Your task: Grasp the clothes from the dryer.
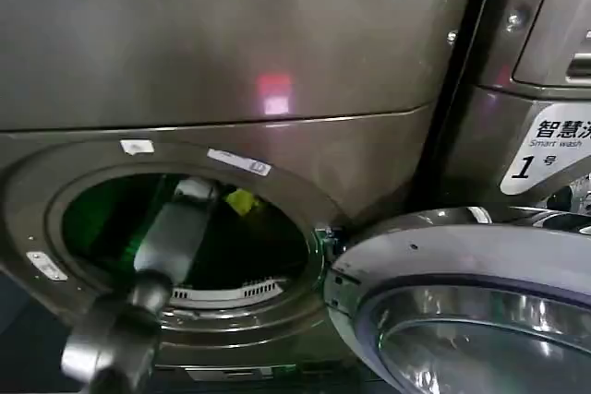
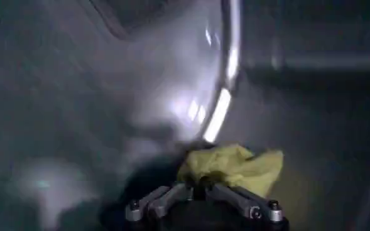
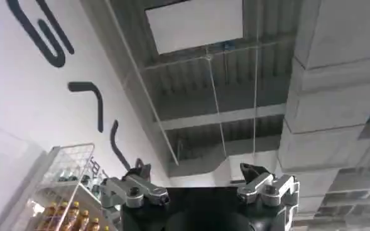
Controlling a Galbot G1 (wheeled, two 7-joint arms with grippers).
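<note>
Jaws of the left gripper [image 2: 200,188] are drawn together, pinching the yellow-green cloth [image 2: 235,168]; left wrist view shows the fabric bunched right at the fingertips [image 2: 178,191], with the dim grey drum wall [image 2: 78,113] behind and a bright curved metal rim [image 2: 225,94] above it. Head view: left arm [image 1: 162,256] reaches from lower left through the round porthole [image 1: 185,228] of the dryer [image 1: 231,43], wrist inside the dark drum. Bit of the yellow-green cloth [image 1: 242,200] visible just past the wrist, inside the drum, upper middle of the opening. No navy piece that I can make out. Grey-rimmed glass door [image 1: 462,302] hangs swung open at lower right, beside the porthole. Second machine stands to the right with a white sticker [image 1: 549,149] showing Chinese characters, "Smart wash" and a 1. Small white labels sit on the porthole ring. Pink light reflection on the dryer's front panel.

Right gripper [image 3: 200,185] has jaws spread wide, nothing between them, pointing up at a ceiling with beams and ducts; a wire rack of bottles [image 3: 68,201] is to one side in that view, away from the dryer.
</note>
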